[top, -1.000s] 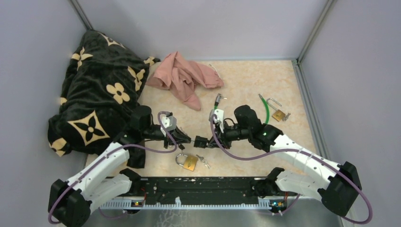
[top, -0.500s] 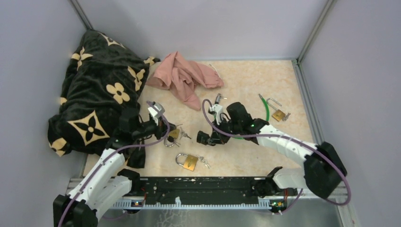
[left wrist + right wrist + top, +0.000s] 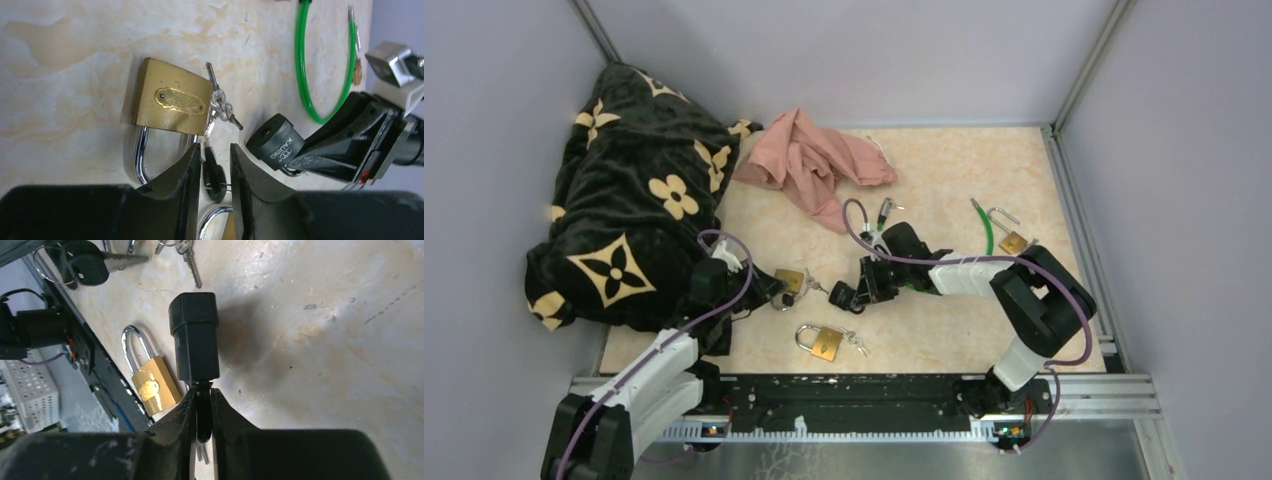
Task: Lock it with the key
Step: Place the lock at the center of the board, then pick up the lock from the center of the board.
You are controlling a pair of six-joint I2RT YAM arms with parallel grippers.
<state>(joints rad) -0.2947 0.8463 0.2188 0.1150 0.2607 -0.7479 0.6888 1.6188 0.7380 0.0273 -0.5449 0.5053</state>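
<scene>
While the right hand [image 3: 202, 392] pinches a black padlock, a brass padlock [image 3: 150, 382] lies beside.

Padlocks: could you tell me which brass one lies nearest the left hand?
The padlock with keys just ahead of the left hand; the front padlock and the far-right padlock by the green cable lie farther off.
</scene>
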